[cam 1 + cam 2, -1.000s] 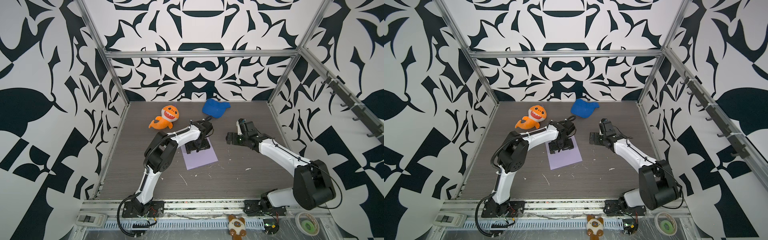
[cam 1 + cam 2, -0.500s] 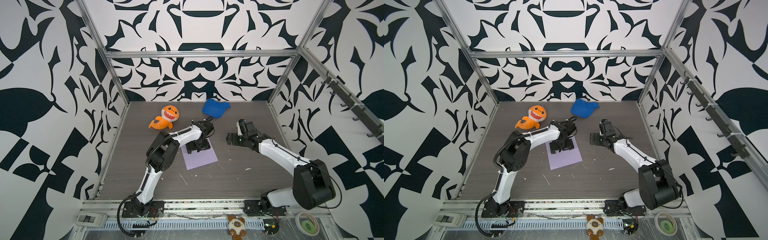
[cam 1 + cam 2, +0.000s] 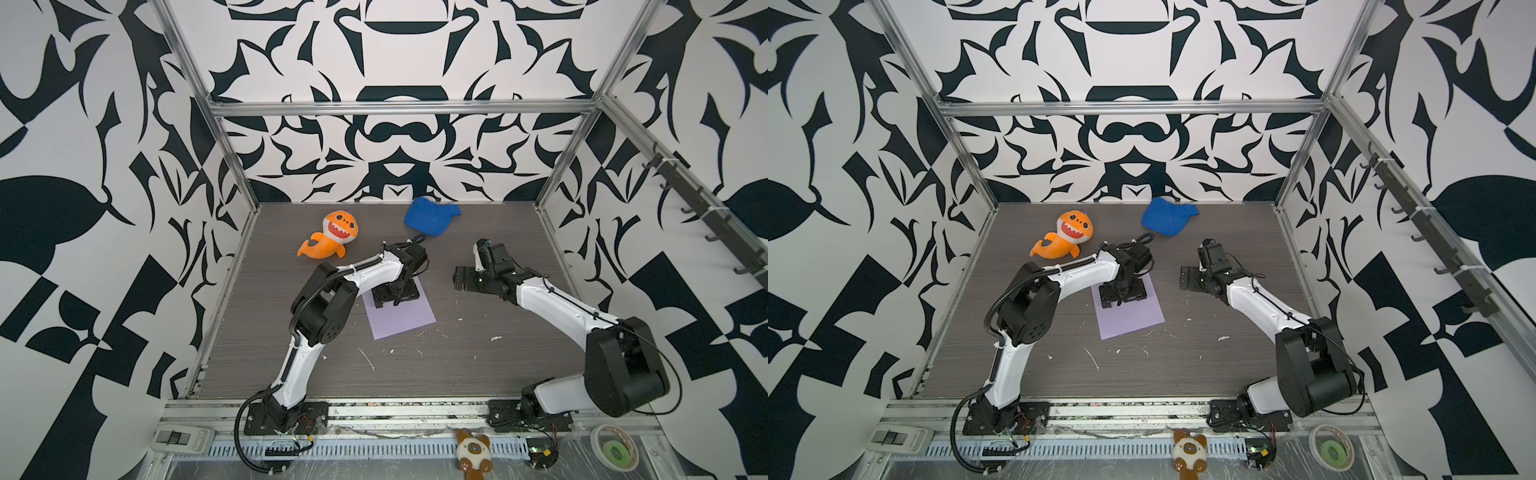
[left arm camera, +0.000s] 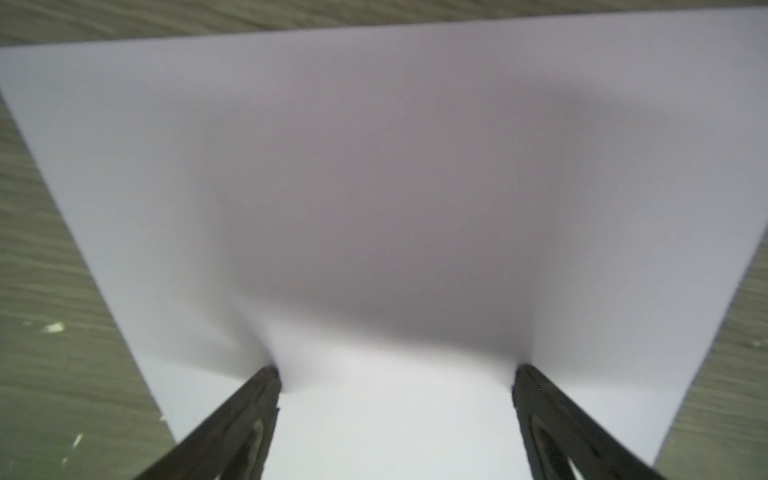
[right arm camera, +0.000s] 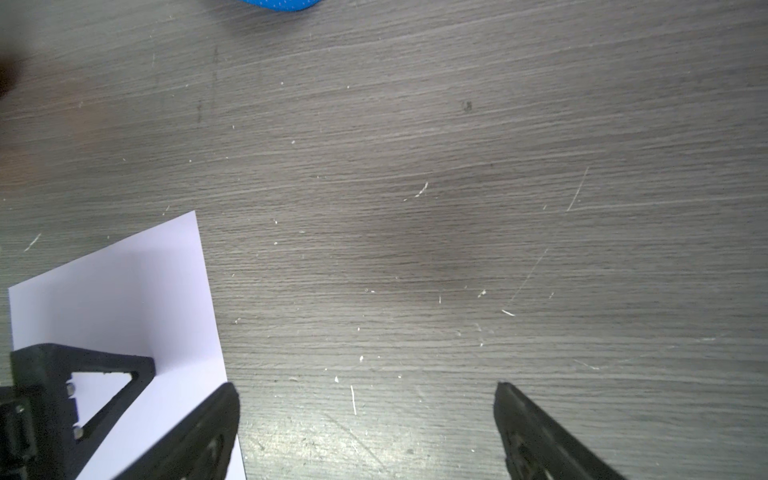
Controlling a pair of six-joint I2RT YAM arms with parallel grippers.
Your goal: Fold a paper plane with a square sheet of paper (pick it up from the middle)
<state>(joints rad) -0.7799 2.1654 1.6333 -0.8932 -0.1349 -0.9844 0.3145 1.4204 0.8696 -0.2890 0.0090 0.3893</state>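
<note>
In both top views the square sheet of paper (image 3: 402, 319) lies flat, unfolded (0 creases; every fold is left to do). Left wrist: left gripper (image 4: 395, 374) spread wide, tips touching it. Right wrist: right gripper (image 5: 366, 395) spread, empty, beside it.

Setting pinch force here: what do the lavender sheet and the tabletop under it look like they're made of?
The square sheet of paper: thin paper by the look, matte pale lavender, unmarked; it lies flat with crisp straight edges. The tabletop: probably wood-grain laminate, dark grey, low sheen; fine parallel grain lines with pale scratches, though real wood cannot be ruled out.
</note>
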